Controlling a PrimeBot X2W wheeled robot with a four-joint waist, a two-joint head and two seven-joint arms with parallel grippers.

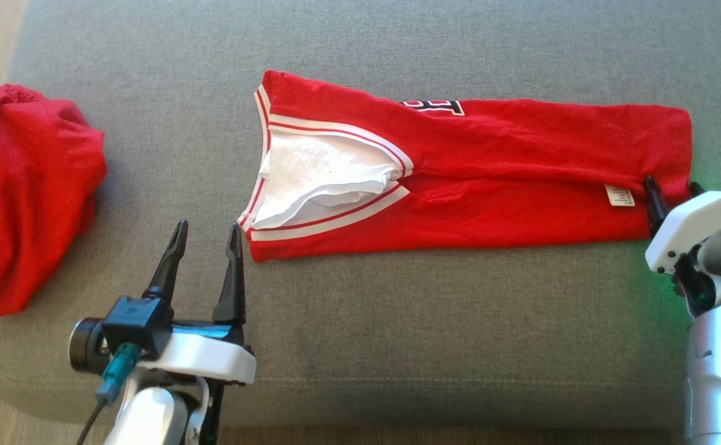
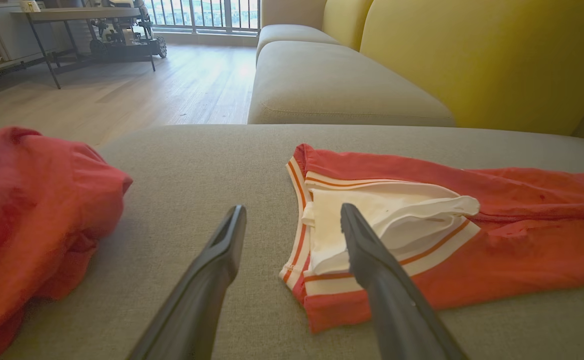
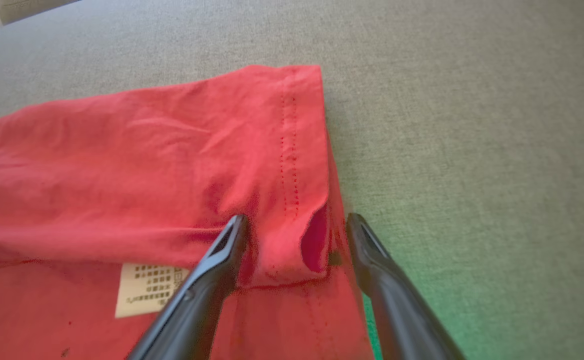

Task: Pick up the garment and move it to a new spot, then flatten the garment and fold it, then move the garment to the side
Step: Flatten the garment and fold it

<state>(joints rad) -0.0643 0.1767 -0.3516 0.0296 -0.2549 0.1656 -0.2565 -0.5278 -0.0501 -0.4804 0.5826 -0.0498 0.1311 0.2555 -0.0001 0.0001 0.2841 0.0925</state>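
The garment [image 1: 490, 179] is a red jersey with a white-trimmed V neck, folded into a long band across the grey cushion [image 1: 397, 321]. Its neck end points left and its hem end right. My left gripper [image 1: 207, 227] stands open just off the neck end's near corner; in the left wrist view [image 2: 293, 210] its right finger overlaps the white collar of the garment [image 2: 522, 240]. My right gripper [image 1: 673, 184] is open at the hem end. In the right wrist view [image 3: 297, 218] its fingers straddle a raised fold of the garment's [image 3: 121, 165] hem, beside a white care label [image 3: 149, 289].
A second red cloth [image 1: 26, 191] lies bunched at the cushion's left end, also in the left wrist view [image 2: 31, 215]. The cushion's front edge runs close below my arms. Behind are a yellow backrest [image 2: 472, 60], another seat cushion [image 2: 332, 85] and wooden floor [image 2: 146, 90].
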